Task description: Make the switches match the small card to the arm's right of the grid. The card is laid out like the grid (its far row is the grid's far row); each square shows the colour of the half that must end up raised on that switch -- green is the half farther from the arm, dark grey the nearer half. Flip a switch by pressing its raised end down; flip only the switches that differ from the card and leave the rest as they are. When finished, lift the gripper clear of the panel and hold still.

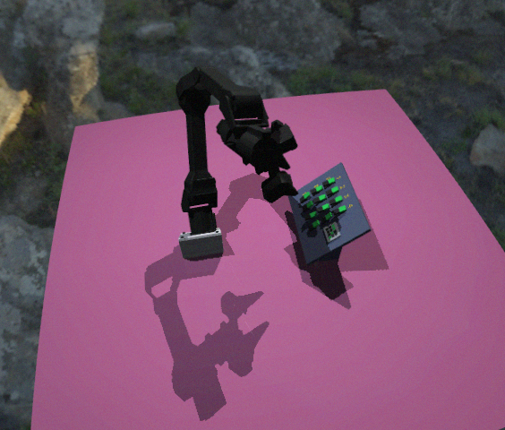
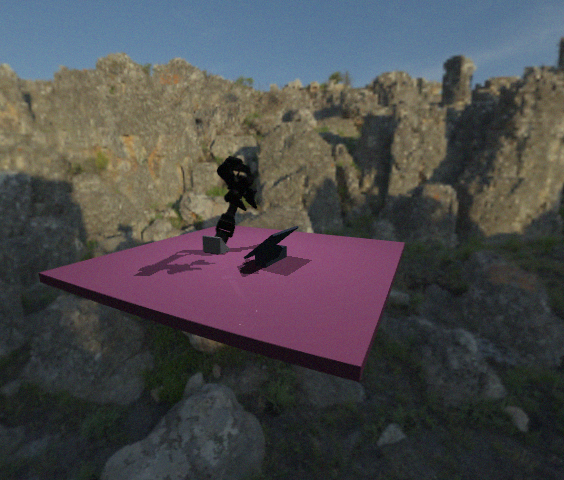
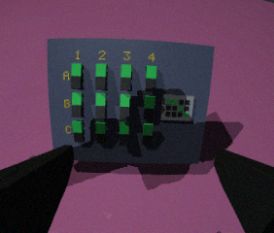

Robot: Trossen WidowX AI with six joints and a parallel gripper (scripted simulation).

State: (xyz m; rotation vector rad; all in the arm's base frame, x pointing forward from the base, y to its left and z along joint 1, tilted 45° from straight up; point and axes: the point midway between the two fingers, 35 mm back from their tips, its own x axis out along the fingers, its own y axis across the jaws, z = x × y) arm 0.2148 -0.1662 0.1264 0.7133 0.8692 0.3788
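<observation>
On the pink table top (image 1: 127, 287), to the right of the arm's base, stands a slate-blue square switch panel (image 1: 331, 213), tilted up on a dark block so that its face slopes toward the arm. In the wrist view the slate-blue square switch panel (image 3: 59, 100) carries a grid of small rocker switches (image 3: 113, 99), each half bright green and half dark grey, in three rows lettered A, B and C in yellow and four columns numbered 1 to 4. Which half of each switch is raised is too small to tell. Just to the right of the grid, level with row B, lies the small pale card with green and dark squares (image 3: 178, 108); a dark shadow falls across the lower middle of the panel and reaches the card.

The black six-joint arm (image 1: 195, 152) rises from its light grey base block (image 1: 201, 242), folds at the elbow and reaches down and to the right, so that its black parallel-jaw gripper (image 1: 279, 185) hangs just beside the panel's near edge, above the table and apart from the switches.

The two black fingers stand wide apart at the lower corners of the wrist view, nothing between them, touching nothing.
</observation>
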